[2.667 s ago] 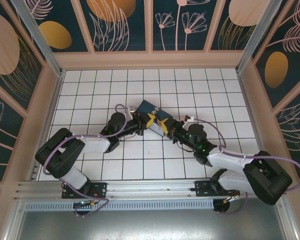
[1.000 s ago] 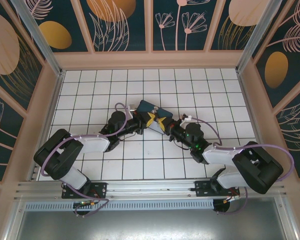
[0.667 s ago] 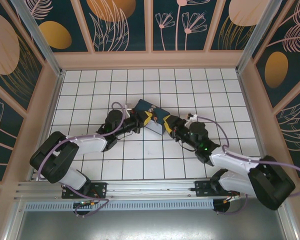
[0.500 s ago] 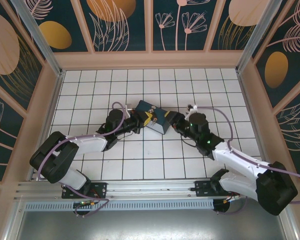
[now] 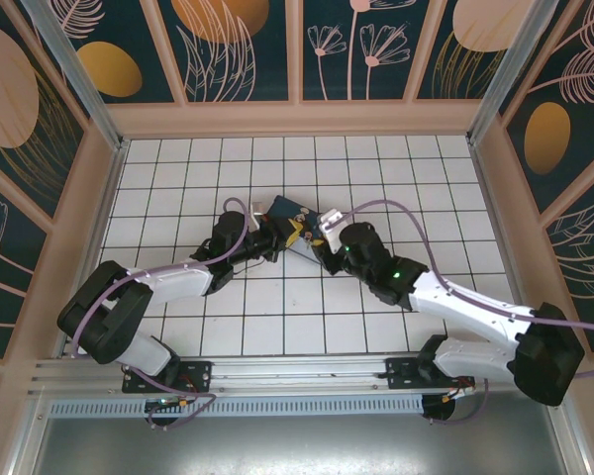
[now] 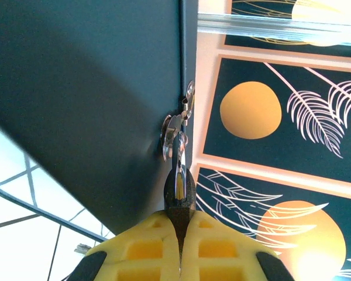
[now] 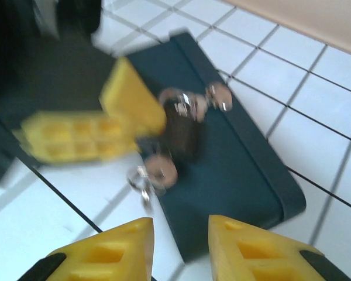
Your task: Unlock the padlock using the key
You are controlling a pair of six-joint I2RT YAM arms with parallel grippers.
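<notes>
The blue box (image 5: 299, 212) lies tilted on the tiled floor mid-table. My left gripper (image 6: 179, 219) is shut on the padlock (image 6: 179, 187), whose thin shackle runs up to the box's metal hasp (image 6: 176, 130). In the right wrist view the padlock (image 7: 181, 133) lies dark against the box (image 7: 240, 170), with the left gripper's yellow fingers (image 7: 88, 134) on it. The key (image 7: 159, 170), blurred, sticks out at the padlock's lower end with a small ring hanging from it. My right gripper (image 7: 180, 237) is open a little short of the key and touches nothing.
Both arms meet at the box, the left gripper (image 5: 285, 236) on its left and the right gripper (image 5: 322, 239) on its near right. Painted walls close in the tiled floor (image 5: 277, 307) on three sides. A metal rail (image 5: 297, 374) runs along the near edge.
My right gripper has opened a little wider and its wrist has swung round near the box's right corner. The left gripper stays shut at the box, shifted slightly.
</notes>
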